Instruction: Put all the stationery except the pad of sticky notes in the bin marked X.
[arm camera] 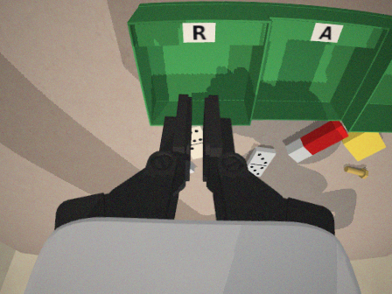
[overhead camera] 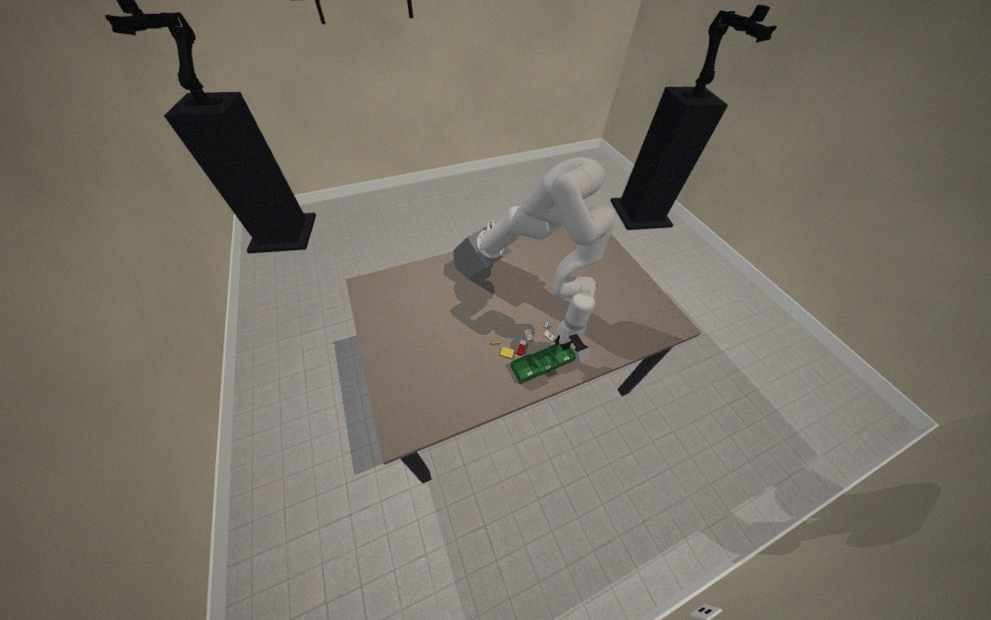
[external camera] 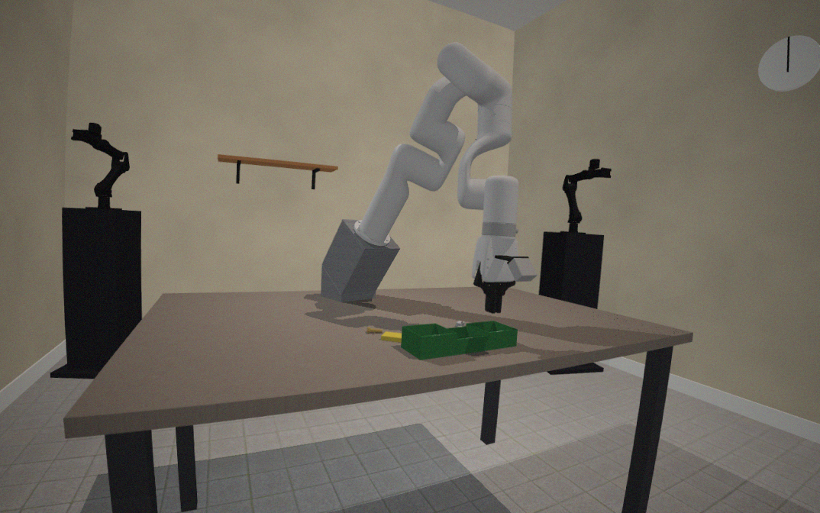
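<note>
A green row of bins [arm camera: 262, 62] stands on the table; two compartments show the labels R [arm camera: 199, 31] and A [arm camera: 325, 33], and the third label is out of view. My gripper [arm camera: 198, 114] is partly open and empty, hanging above the table just behind the R bin. It also shows in the exterior view [external camera: 494, 305], above the bins [external camera: 459, 338]. A white spotted piece [arm camera: 198, 140] lies on the table below the fingers. Behind the bins lie a white domino [arm camera: 261, 161], a red and white eraser [arm camera: 315, 142], a yellow sticky-note pad [arm camera: 364, 145] and a small gold piece [arm camera: 356, 171].
The bins [overhead camera: 544, 363] stand near the table's front edge. The arm's grey base [overhead camera: 471, 259] is at the far side. Small things [overhead camera: 527, 332] lie between base and bins. Two black pillars stand on the floor beyond the table.
</note>
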Motion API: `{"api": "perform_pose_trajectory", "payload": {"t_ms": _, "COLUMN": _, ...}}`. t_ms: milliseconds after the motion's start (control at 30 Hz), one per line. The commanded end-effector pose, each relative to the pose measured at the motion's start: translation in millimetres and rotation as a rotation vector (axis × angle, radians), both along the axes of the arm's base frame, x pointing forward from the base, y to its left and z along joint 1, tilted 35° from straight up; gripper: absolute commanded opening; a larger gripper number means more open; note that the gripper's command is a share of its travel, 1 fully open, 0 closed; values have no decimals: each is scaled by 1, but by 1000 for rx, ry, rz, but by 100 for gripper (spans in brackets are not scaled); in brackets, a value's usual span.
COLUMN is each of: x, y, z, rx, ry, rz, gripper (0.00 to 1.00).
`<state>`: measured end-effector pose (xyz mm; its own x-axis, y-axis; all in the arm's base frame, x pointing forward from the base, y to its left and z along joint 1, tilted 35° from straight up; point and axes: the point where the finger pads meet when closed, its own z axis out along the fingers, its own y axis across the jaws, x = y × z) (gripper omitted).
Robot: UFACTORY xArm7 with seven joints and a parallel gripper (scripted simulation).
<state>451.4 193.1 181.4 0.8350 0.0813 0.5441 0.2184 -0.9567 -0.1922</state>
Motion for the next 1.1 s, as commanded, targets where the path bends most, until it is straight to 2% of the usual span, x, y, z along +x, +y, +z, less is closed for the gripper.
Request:
{"api": "perform_pose_trajectory", "payload": {"t_ms": 0, "x": -1, "y": -1, "z": 2, "rx": 4, "ry": -2, "rz": 2, "gripper": 7}}
{"api": "perform_pose_trajectory", "payload": {"t_ms": 67, "x": -1, "y": -1, "z": 2, "rx": 4, "ry": -2, "rz": 2, "gripper": 7}}
{"api": "perform_pose_trajectory", "payload": {"t_ms": 567, "x": -61, "y": -35, "z": 100, "rx": 4, "ry": -3, "rz": 2, "gripper": 7}}
{"api": "perform_pose_trajectory", "payload": {"t_ms": 1067, "x": -64, "y": -36, "z": 105, "rx": 4, "ry": -3, "rz": 2, "gripper": 7}}
